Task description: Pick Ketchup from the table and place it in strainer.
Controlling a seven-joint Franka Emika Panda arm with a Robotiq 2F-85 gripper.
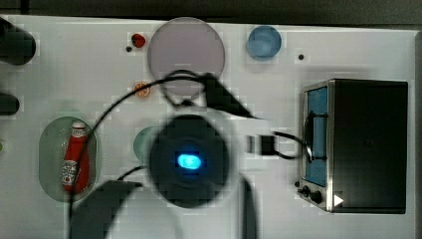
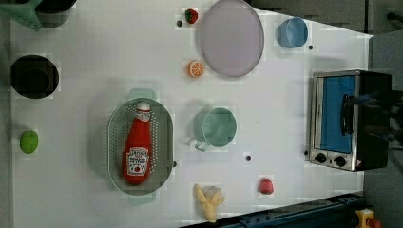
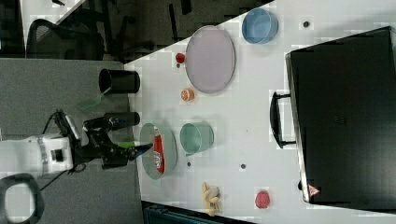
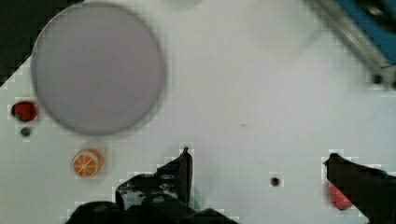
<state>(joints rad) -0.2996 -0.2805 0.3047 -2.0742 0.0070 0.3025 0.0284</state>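
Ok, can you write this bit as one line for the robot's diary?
stage: placed | Ketchup: lying in strainer | gripper: open, empty, above table

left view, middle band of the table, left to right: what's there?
Green ball → strainer with the Ketchup lying inside it → mint-green cup → toaster oven.

Even, bright light washes the white table [image 2: 85, 199]; shadows stay soft. The arm [image 1: 189, 159] blurs in the top view, blocky throughout.
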